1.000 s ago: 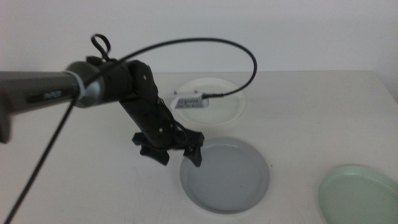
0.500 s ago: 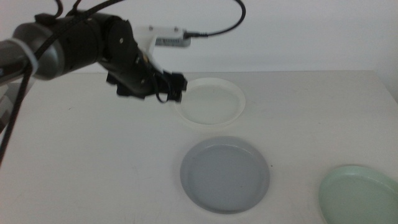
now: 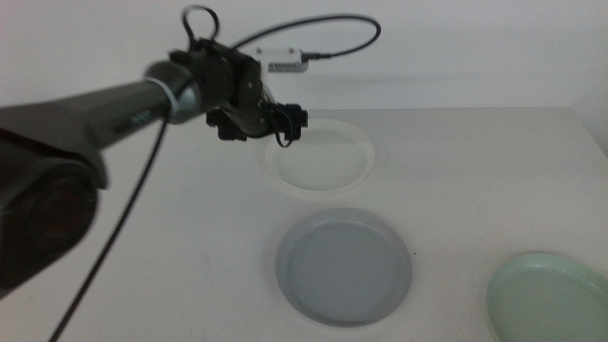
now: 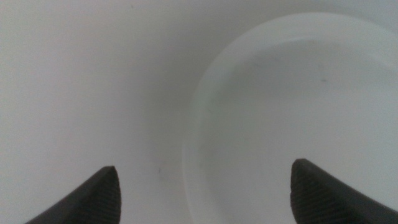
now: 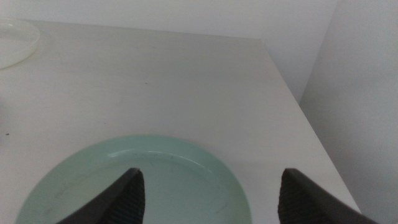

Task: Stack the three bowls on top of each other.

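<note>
The white worktop (image 3: 171, 247) carries three shallow, low-rimmed bowls, all apart and unstacked, nothing inside them: grey-blue bowl (image 3: 344, 266) at centre front, cream-white bowl (image 3: 323, 155) behind it, mint-green bowl (image 3: 551, 299) at front right. Since a second ago the left gripper (image 3: 261, 128) has left the grey-blue bowl's far-left rim for the cream-white bowl's left rim, fingers apart. The right gripper (image 5: 208, 196) waits over the mint-green bowl, fingers apart.

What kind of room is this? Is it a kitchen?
Probably a robot test bench, not a kitchen: a bare white table against a plain wall, three empty bowls, and a cabled robot arm with its left gripper.
</note>
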{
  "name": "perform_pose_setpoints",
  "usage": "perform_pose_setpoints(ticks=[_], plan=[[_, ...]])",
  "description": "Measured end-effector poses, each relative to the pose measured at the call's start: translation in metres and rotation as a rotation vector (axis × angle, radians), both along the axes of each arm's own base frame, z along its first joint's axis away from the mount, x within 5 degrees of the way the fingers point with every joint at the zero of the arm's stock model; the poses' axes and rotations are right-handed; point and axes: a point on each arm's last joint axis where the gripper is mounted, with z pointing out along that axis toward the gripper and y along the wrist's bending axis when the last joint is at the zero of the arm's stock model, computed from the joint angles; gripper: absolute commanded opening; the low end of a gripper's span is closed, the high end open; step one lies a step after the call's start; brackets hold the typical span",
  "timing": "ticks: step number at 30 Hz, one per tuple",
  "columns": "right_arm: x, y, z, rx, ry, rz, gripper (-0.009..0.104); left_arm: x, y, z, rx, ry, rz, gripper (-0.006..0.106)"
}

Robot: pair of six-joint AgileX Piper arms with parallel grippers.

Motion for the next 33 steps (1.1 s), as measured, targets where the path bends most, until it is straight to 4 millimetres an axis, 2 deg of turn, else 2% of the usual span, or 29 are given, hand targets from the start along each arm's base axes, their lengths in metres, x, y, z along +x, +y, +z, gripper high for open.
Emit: perform_pose_setpoints(ticks=[7, 11, 13, 16, 21, 25, 28, 31, 33], plan=[[0.0, 0.0, 0.0, 0.0, 0.0, 0.0, 0.055, 0.015, -0.006, -0.044, 0.0, 0.04, 0.029, 0.098], [0.0, 0.0, 0.0, 0.0, 0.0, 0.0, 0.055, 0.019, -0.008, -0.055, -0.007, 0.021, 0.026, 0.087], [0.0, 0.0, 0.0, 0.0, 0.0, 0.0, 0.055, 0.021, -0.009, -0.056, -0.016, 0.011, 0.029, 0.077], [0.0, 0.0, 0.0, 0.0, 0.0, 0.0, 0.055, 0.021, -0.009, -0.057, -0.016, 0.005, 0.029, 0.053], [0.0, 0.0, 0.0, 0.0, 0.0, 0.0, 0.055, 0.023, -0.009, -0.059, -0.024, -0.003, 0.031, 0.003], [0.0, 0.0, 0.0, 0.0, 0.0, 0.0, 0.055, 0.024, -0.009, -0.057, -0.048, -0.013, 0.048, 0.0], [0.0, 0.0, 0.0, 0.0, 0.0, 0.0, 0.055, 0.023, -0.009, -0.047, -0.062, -0.031, 0.051, 0.0], [0.0, 0.0, 0.0, 0.0, 0.0, 0.0, 0.055, 0.021, -0.008, -0.028, -0.076, -0.048, 0.058, 0.0], [0.0, 0.0, 0.0, 0.0, 0.0, 0.0, 0.055, 0.016, -0.005, -0.006, -0.079, -0.056, 0.065, 0.0]])
